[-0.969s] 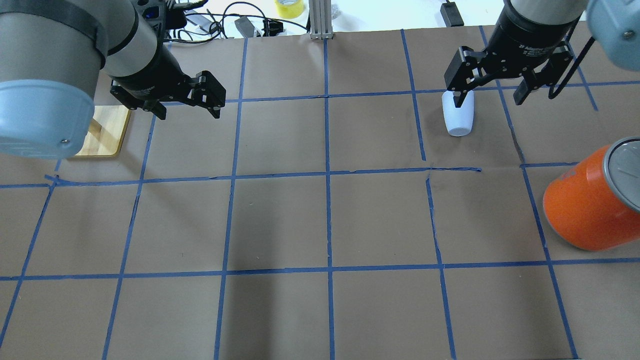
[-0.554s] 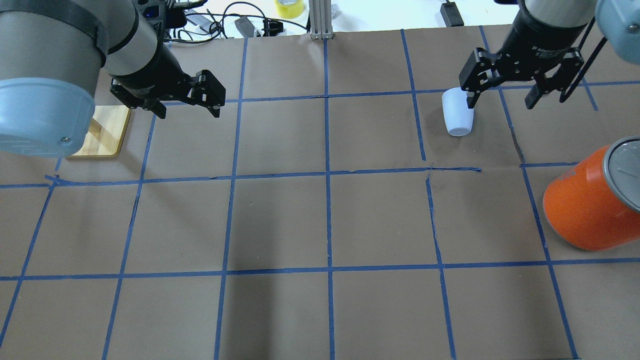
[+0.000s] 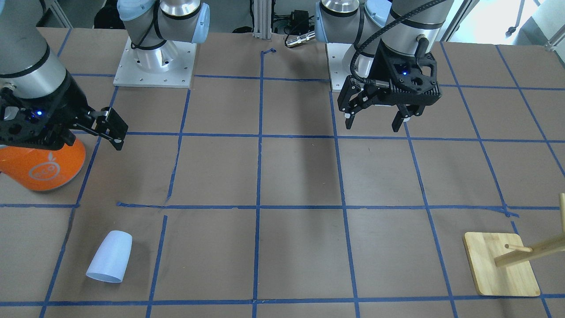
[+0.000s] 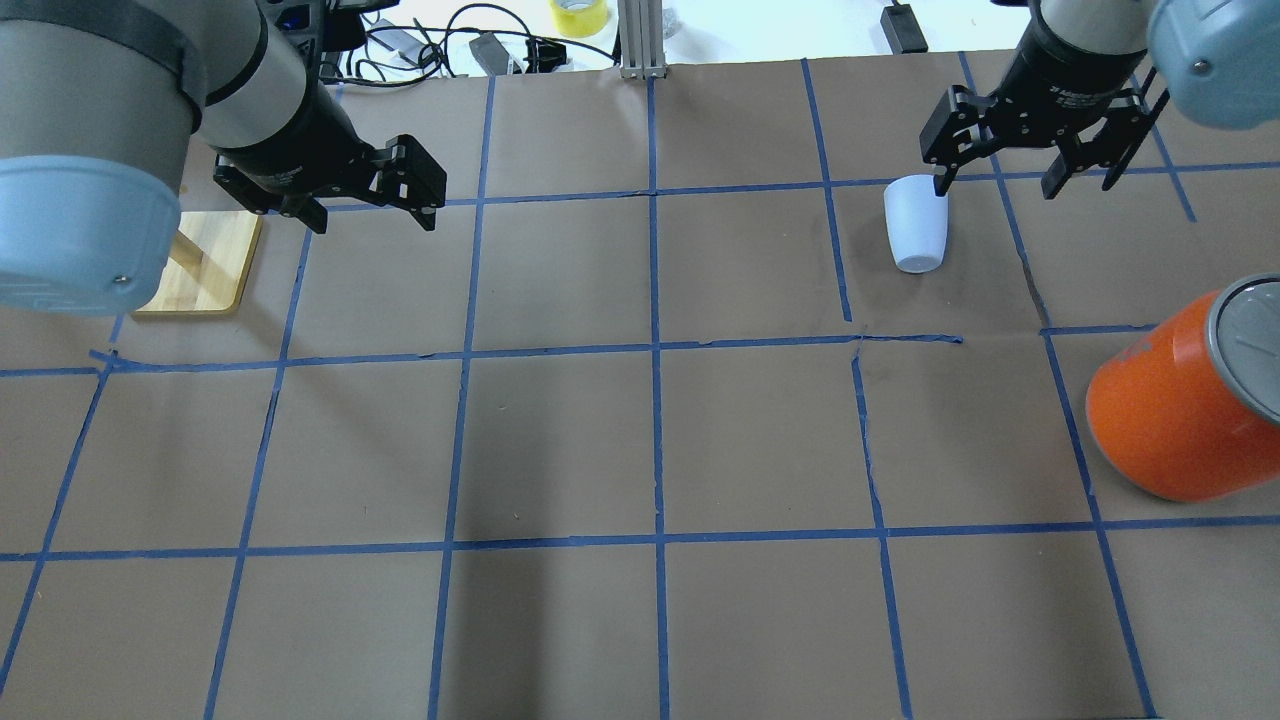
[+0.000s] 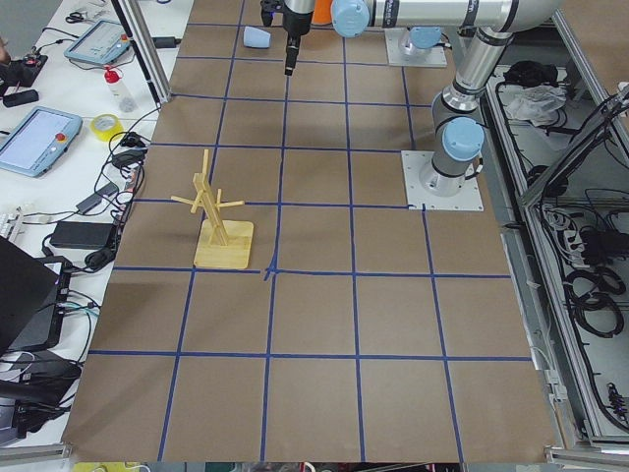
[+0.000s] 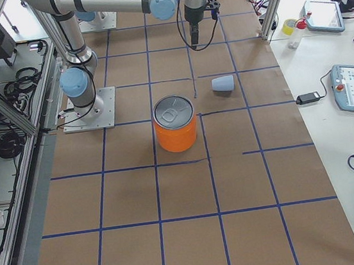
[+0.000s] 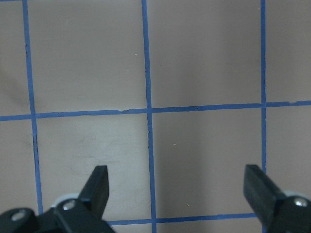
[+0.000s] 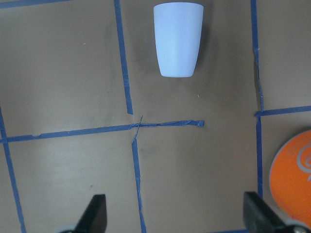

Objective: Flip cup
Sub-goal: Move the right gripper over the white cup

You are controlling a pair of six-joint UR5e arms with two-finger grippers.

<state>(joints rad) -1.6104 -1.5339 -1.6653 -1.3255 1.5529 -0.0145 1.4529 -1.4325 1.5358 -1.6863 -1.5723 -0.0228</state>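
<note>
A wide desk (image 4: 560,450) is covered in brown paper and marked into squares by blue tape. Two grey robot arms reach over it from the robot's side.

A big orange can (image 4: 1170,420) with a silver lid stands upright on the robot's right, well in from the desk's edge. A wooden stand (image 5: 211,211) with thin pegs on a square base sits on the robot's left, towards the far side.

The cup (image 4: 918,225), small and pale blue-white, lies on its side on the robot's right half of the desk. It is farther from the robot than the can and well apart from it. Its narrow closed end points back towards the robot and its wide mouth points away. It rests inside one taped square, with nothing touching it.

The right fingers (image 4: 995,188) hang in the air above that part of the desk. They are spread wide and hold nothing, and are clear of the cup. In the right wrist view the cup lies on the paper beyond the two fingertips.

The left fingers (image 3: 373,127) hang over bare paper on the robot's left, near the stand. They too are spread wide and empty.
</note>
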